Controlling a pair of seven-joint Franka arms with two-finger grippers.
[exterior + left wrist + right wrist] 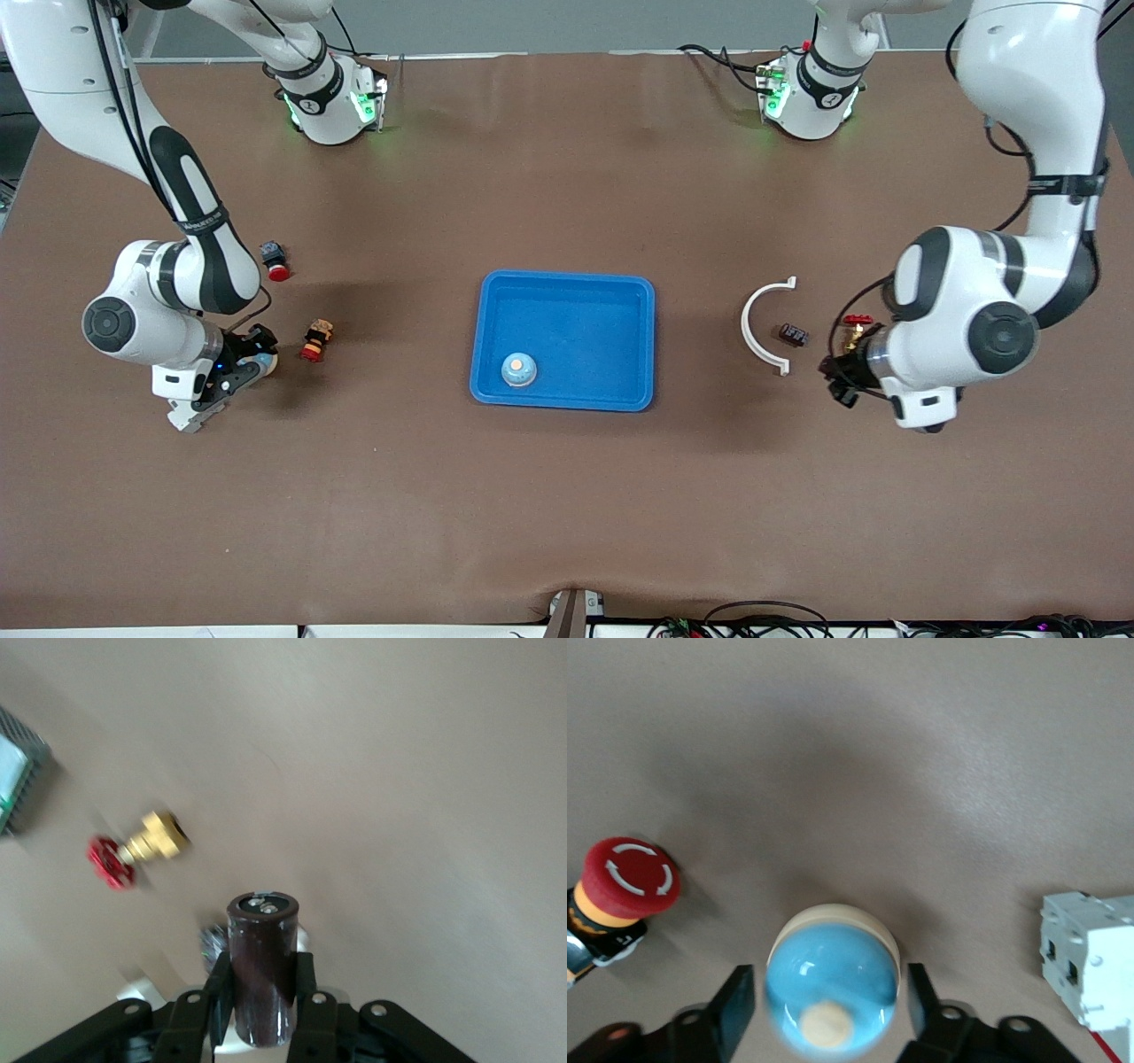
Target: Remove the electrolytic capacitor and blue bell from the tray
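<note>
- My left gripper (pixel 840 377), over bare table well apart from the tray (pixel 567 276) toward the left arm's end, is clamped on the electrolytic capacitor (pixel 262 979). Dropped carelessly, it could roll into the brass valve (pixel 142 849).
- My right gripper (pixel 828 1005), well apart from the tray toward the right arm's end, stands wide around a blue bell (pixel 833 988). A skewed lift could knock it.
- A second blue bell (pixel 518 369) sits inside the tray, easy to overlook.

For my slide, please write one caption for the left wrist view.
Left gripper shut on a dark brown electrolytic capacitor above the table, near a red-handled brass valve.
</note>
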